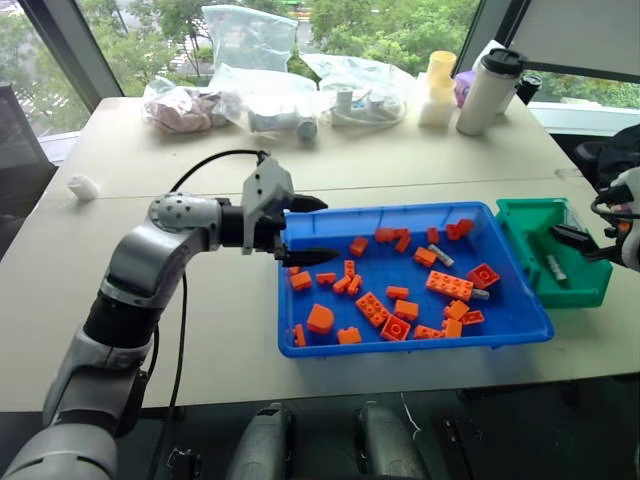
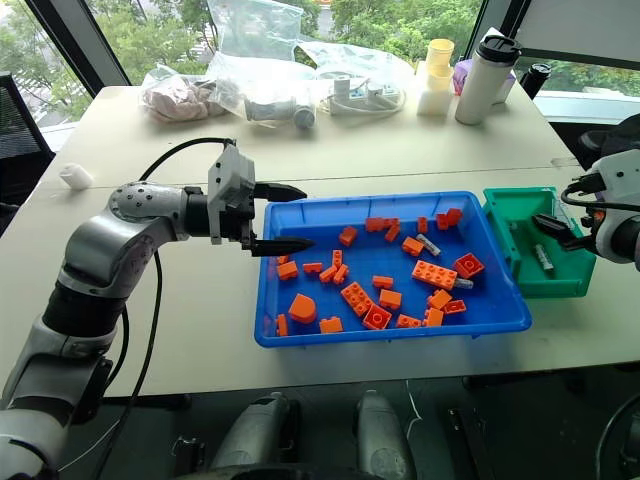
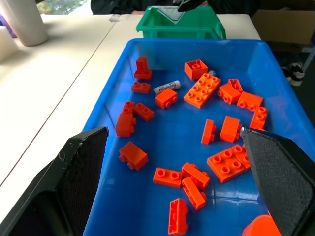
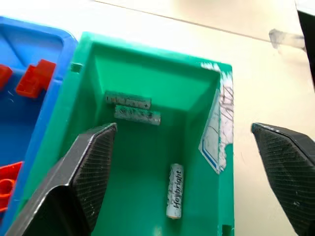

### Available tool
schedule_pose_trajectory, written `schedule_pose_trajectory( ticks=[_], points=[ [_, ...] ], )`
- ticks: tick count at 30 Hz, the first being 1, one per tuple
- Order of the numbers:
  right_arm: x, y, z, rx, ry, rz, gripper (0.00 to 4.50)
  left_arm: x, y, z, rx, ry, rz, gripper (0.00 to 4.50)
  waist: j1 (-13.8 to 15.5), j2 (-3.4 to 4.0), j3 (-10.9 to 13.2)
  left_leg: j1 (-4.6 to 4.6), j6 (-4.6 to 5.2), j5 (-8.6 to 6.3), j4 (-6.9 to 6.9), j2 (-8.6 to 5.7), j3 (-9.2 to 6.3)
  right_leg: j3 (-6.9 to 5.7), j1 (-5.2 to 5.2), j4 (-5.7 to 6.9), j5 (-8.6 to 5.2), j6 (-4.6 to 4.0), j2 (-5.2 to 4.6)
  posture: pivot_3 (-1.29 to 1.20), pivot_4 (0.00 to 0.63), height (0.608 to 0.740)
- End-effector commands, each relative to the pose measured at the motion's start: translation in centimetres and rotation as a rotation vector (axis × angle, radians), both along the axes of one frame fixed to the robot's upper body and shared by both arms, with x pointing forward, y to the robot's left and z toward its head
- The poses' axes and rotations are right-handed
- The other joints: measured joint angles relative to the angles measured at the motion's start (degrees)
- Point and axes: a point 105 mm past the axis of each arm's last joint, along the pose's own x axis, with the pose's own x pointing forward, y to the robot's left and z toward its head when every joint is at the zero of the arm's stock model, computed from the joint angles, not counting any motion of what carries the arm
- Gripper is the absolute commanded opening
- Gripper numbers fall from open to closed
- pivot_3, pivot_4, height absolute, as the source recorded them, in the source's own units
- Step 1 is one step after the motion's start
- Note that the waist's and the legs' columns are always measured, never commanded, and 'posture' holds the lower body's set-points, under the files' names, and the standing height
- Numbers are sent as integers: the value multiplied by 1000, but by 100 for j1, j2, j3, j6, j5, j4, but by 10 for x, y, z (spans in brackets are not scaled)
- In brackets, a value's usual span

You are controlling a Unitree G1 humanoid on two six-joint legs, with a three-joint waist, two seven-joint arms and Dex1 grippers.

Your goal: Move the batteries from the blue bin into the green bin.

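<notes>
blue bin (image 1: 520, 300) — open above | orange bricks (image 1: 449, 285) crowd batteries (image 1: 441, 256) | green bin (image 4: 147, 64) — unobstructed

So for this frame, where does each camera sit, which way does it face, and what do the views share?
Left and right eye views: on the head, looking forward and down at the large shallow blue plastic bin of orange toy bricks; both arms show.
Left wrist view: on the left arm, looking along the blue bin between the open left gripper fingers.
Right wrist view: on the right arm, looking down into the small deep green plastic bin at silver-grey batteries, right gripper open.
Shared: both wrist views show both bins.
</notes>
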Motion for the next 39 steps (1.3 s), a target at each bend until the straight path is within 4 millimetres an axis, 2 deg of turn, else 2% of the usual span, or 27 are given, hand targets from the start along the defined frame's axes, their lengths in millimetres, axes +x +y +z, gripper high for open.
schedule_pose_trajectory(
  ticks=[1, 4, 10, 13, 18, 24, 30, 39],
  points=[
    [-5, 38, 21, -61, -35, 220, 4454, -9, 7, 7, 22, -34, -13, 4500, -2, 1, 0, 0, 0, 0, 0, 0, 0, 0, -1, 0, 0, 0, 0, 0, 150, 740],
    [-12, 66, 13, -94, 18, 389, 4454, -11, 13, 5, 45, -38, -1, 4500, 6, 1, 1, 0, 0, 0, -1, 0, -1, -1, 0, -1, 0, 0, -2, 0, 150, 740],
    [-20, 94, 0, -74, 88, 573, 4454, -14, 14, 2, 51, -36, 11, 4500, 33, -1, 2, -1, 0, 0, 6, -4, -5, -6, 9, -7, 0, 1, -8, 0, 150, 740],
    [-14, 108, -5, -105, 93, 618, 4454, -16, 13, 0, 58, -34, 16, 4500, 11, -1, 2, 0, 0, 0, 6, -3, -6, -6, 8, -6, 0, 1, -8, 0, 150, 740],
    [18, 109, -19, -100, 83, 529, 4454, -15, 10, -3, 65, -40, 19, 4500, -6, -1, 2, 2, 0, 0, 5, 0, -6, -5, 5, -4, 0, 1, -6, 0, 150, 740],
    [36, 104, -41, -60, 152, 468, 4454, -12, 9, -6, 77, -44, 22, 4500, 44, -1, 3, -6, -1, 0, 6, -9, -8, -8, 3, -8, 0, 1, -14, 0, 150, 740],
    [39, 107, -50, -44, 203, 456, 4454, -10, 10, -7, 75, -59, 38, 4500, 14, -1, 3, -6, -1, 0, 5, -8, -7, -7, 0, -6, 0, 1, -12, 0, 150, 740],
    [41, 101, -64, -88, 256, 464, 4454, -11, 8, -7, 76, -56, 35, 4500, 14, -1, 3, -6, -1, 0, 5, -9, -6, -7, 0, -7, 0, 1, -13, 0, 150, 740]
  ],
)
